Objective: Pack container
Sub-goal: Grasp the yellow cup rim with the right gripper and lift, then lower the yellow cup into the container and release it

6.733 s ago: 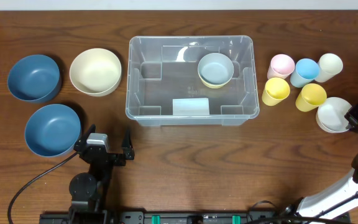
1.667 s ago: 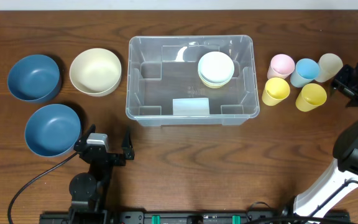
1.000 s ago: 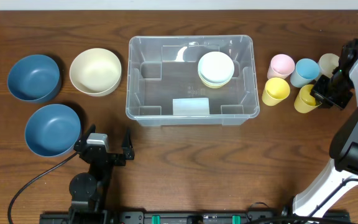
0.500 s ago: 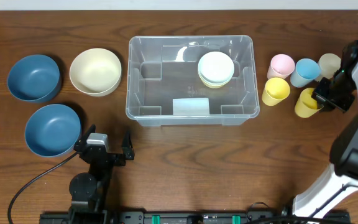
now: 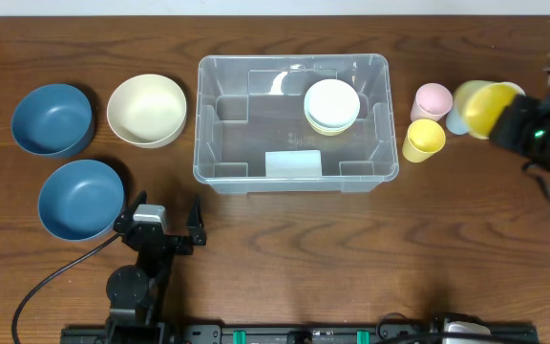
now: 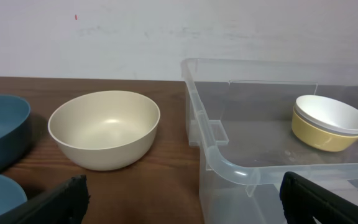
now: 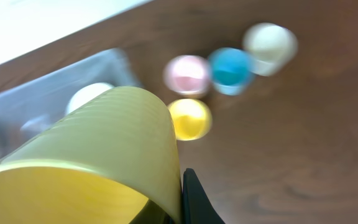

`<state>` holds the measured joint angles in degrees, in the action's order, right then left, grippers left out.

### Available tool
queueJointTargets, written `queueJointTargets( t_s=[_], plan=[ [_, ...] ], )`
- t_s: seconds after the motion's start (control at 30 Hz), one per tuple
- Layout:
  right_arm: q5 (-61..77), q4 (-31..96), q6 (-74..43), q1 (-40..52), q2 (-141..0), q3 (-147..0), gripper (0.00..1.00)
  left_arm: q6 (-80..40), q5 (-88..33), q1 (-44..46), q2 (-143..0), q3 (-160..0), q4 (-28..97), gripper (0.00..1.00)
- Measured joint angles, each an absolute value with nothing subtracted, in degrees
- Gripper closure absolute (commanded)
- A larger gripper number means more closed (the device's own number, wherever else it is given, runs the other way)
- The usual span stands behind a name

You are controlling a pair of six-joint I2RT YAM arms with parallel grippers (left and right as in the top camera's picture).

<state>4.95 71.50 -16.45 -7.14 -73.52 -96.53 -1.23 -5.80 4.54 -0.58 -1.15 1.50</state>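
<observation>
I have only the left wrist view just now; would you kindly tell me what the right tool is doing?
Observer: The right tool is shut on the held yellow cup, keeping it above the table, right of the container.
Operator: Thank you. Which cups stand on the table?
Observer: Four: the pink cup, the blue cup, the cream cup and the second yellow cup.
</observation>
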Motion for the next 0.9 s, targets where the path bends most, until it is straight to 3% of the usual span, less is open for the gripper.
queueJointTargets(
  t_s=[0.37,0.9],
  plan=[
    [4.9,68.7,-16.1,13.7,-83.2,-92.4,0.99,-1.2,-5.8,4.5,-0.6,-1.1,1.5,0.02],
    [3.9,58.7,-16.3,23.5,-107.8,-89.0,0.99,-1.2,-5.8,4.5,-0.6,-1.1,1.5,0.02]
  ],
)
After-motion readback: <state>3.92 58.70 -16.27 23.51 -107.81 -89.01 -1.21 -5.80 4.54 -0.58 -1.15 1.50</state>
